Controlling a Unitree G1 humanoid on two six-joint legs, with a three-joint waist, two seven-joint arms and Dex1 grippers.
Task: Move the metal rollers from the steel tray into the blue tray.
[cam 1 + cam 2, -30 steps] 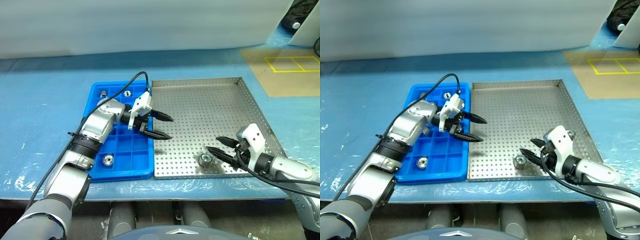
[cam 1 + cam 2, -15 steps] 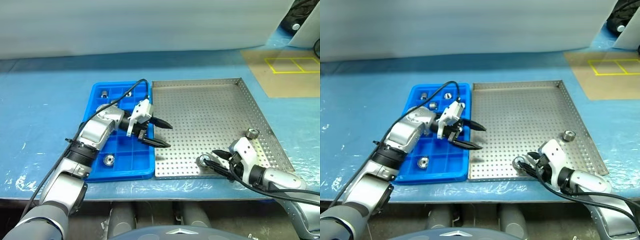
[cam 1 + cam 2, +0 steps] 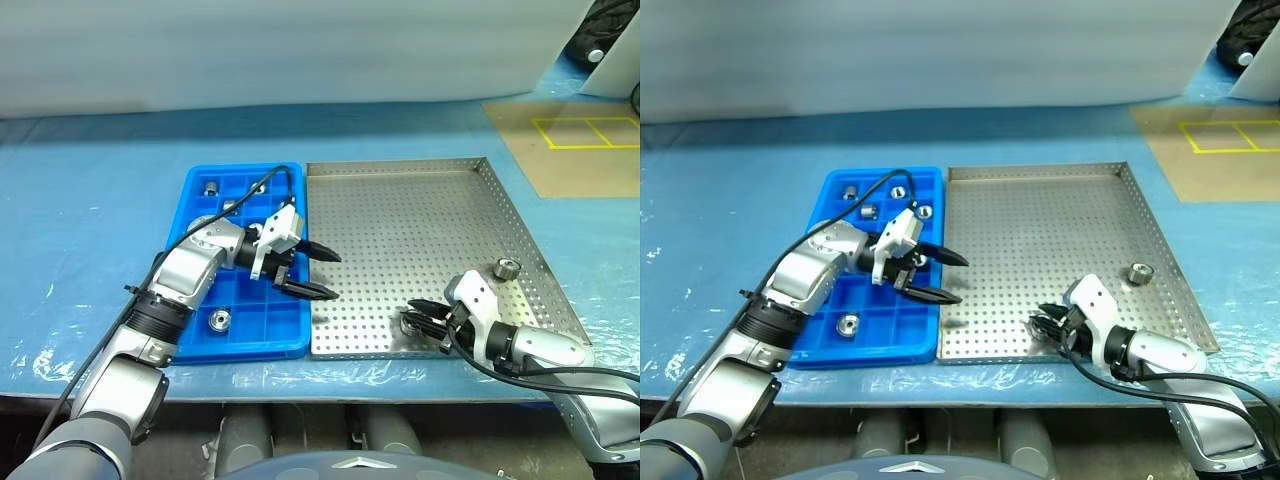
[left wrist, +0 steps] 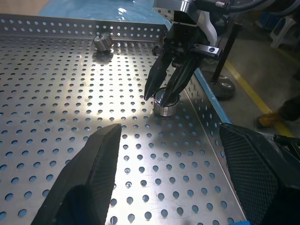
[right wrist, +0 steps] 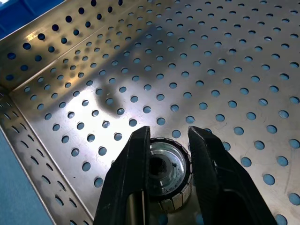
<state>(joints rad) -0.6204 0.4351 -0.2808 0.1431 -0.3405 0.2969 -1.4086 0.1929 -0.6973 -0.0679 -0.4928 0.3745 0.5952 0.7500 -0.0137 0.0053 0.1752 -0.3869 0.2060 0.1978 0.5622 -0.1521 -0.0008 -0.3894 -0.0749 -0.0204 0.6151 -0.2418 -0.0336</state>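
Since a second ago the right gripper (image 3: 415, 318) has dropped toward the near rim of the steel tray (image 3: 400, 175) and its fingers have gone from spread to clamped on a roller (image 5: 165, 171), while the left gripper (image 3: 322, 273) has eased back a little and hangs with its fingers apart and empty, over the seam between the two trays. Largest first — the steel tray is a wide square pan with a dotted, perforated floor and a low rim, and the blue tray (image 3: 198, 188), narrower and split into small square cells, lies touching its left side. Six rollers already sit in blue cells — four near the far end (image 3: 850, 191), one about midway and one near the front (image 3: 218, 320). A second loose roller (image 3: 507, 267) rests by the steel tray's right rim, well apart from the gripped one. In the right wrist view the gripped roller is a short, shiny silver drum with a ribbed side and a dark central hole, sitting on the floor near the tray's corner with a finger on each side. My judgement is that the step in hand is the lift: raise it straight up to clear the low rim before swinging left, keep the squeeze steady because the polished metal could slip, and pick an empty cell rather than a filled one.
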